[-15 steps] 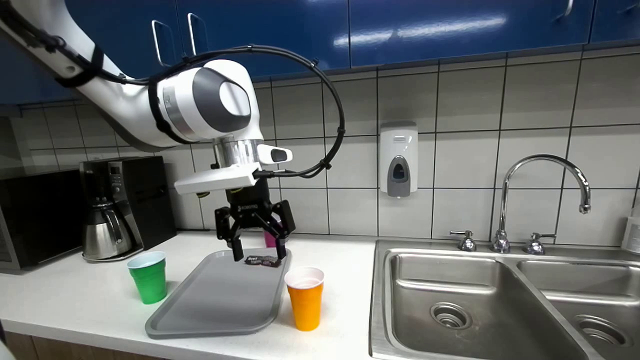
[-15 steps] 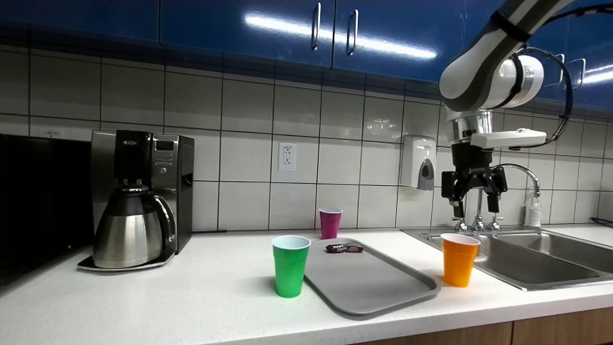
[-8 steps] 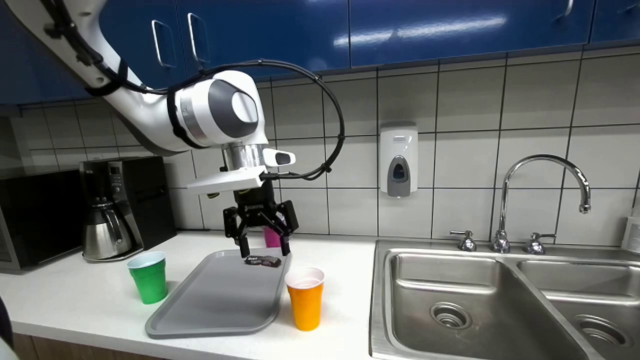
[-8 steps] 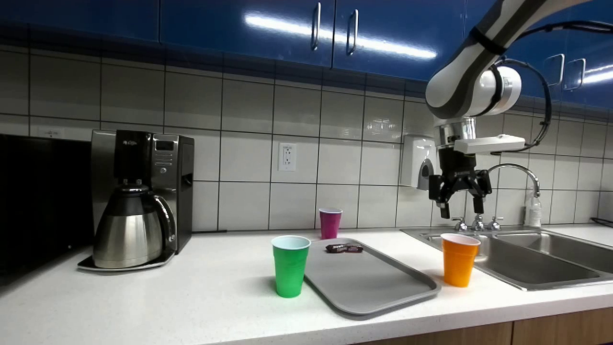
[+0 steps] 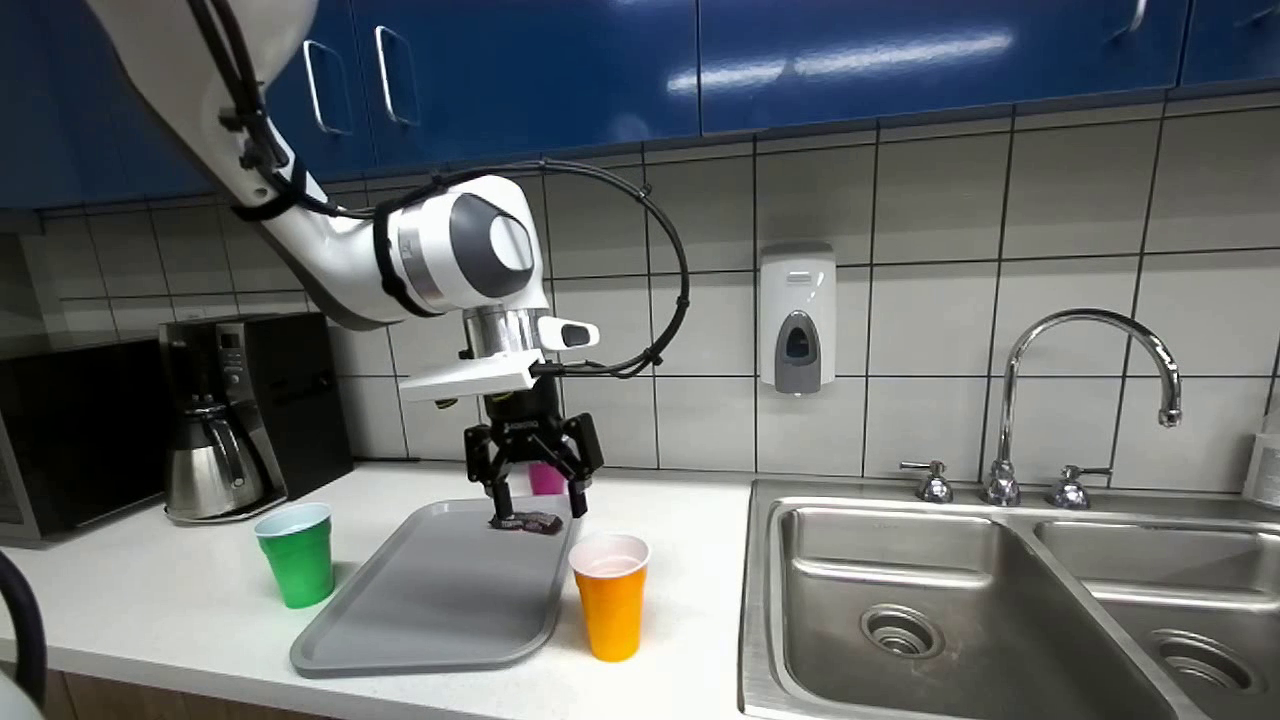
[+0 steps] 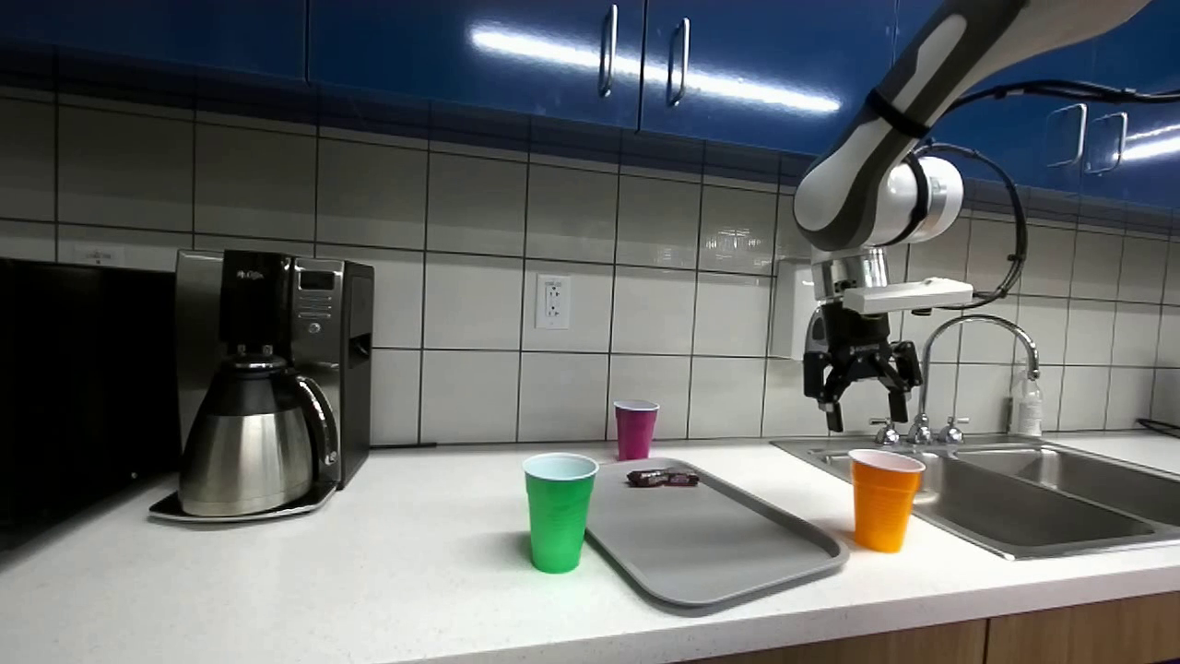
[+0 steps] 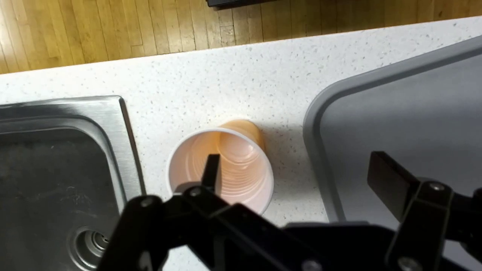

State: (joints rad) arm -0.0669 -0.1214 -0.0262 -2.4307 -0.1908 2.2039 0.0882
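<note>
My gripper (image 5: 541,506) is open and empty, pointing down, above the counter; it also shows in an exterior view (image 6: 867,415) and the wrist view (image 7: 298,165). It is nearest to an upright orange cup (image 6: 885,507), apart from and higher than its rim. In the wrist view one finger overlaps the orange cup's white-lined mouth (image 7: 241,180); the other finger overlaps the grey tray (image 7: 376,113). The tray also shows in both exterior views (image 5: 430,610). A dark wrapped bar (image 6: 662,478) lies at the tray's back end. A green cup (image 6: 560,521) stands beside the tray.
A magenta cup (image 6: 636,432) stands behind the tray near the tiled wall. A steel double sink (image 5: 760,600) with a faucet (image 5: 1010,400) lies past the orange cup. A coffee maker (image 6: 336,369) stands by the wall. Blue cabinets (image 5: 560,70) and a soap dispenser (image 5: 797,320) hang above.
My open gripper has moved down and sideways, toward the tray in an exterior view, with the arm leaning further over. The cups, tray and bar have not moved.
</note>
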